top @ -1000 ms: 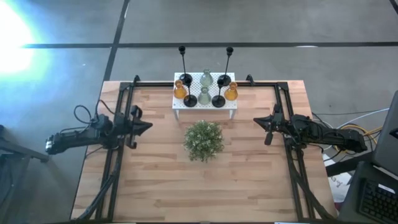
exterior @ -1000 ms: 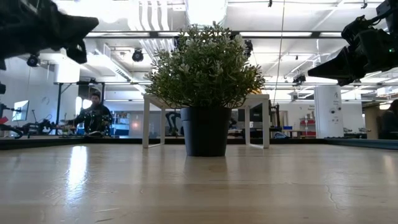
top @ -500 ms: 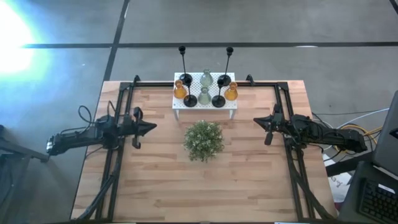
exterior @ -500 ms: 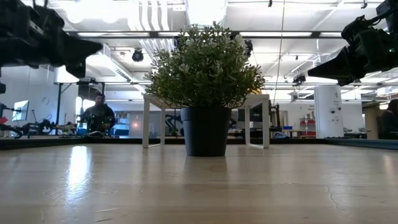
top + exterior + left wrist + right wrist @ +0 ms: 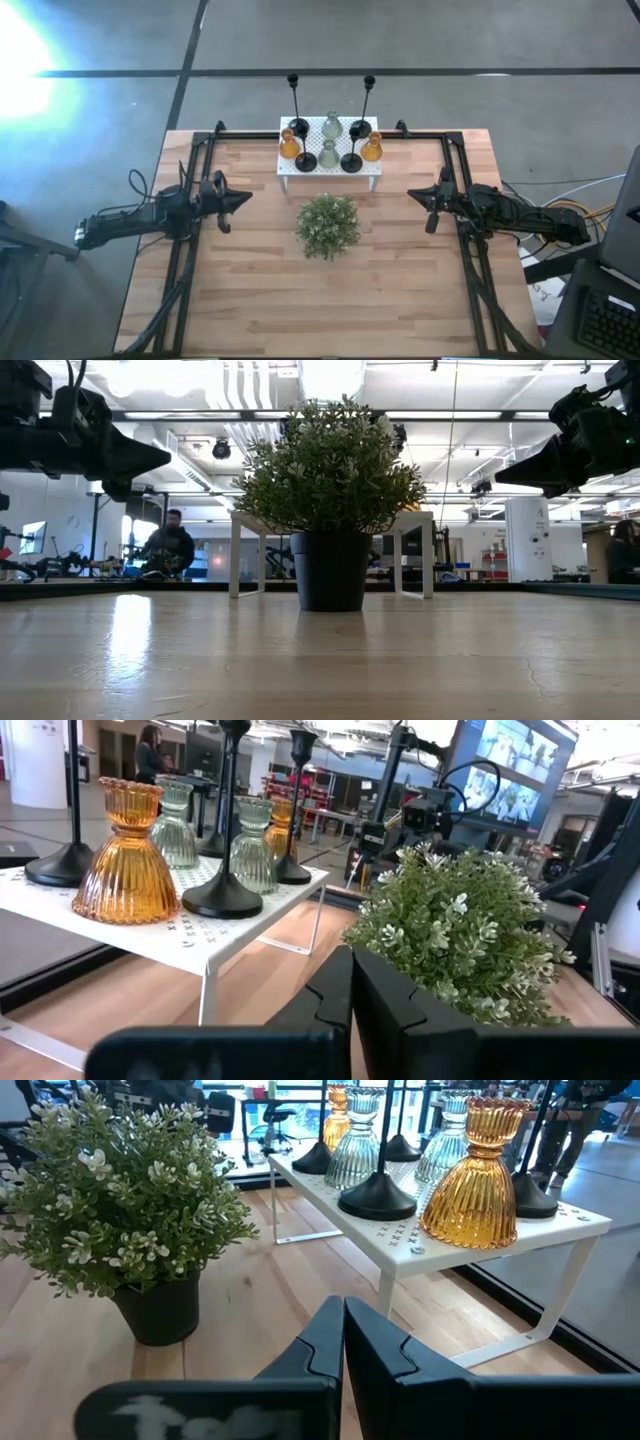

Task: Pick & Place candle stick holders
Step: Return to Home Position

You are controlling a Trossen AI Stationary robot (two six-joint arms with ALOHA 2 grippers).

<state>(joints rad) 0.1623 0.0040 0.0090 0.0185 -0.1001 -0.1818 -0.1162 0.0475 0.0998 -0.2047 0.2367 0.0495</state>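
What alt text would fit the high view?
Amber, black and clear glass candle holders stand on a white perforated stand at the wooden table's far edge, behind a potted plant. The left claw and right claw flank the plant, both shut.

You see ribbed, glossy amber glass holders (image 5: 470, 1180) on a matt white perforated stand (image 5: 165, 935), seemingly metal; the table (image 5: 400, 290) is smooth pale wood.
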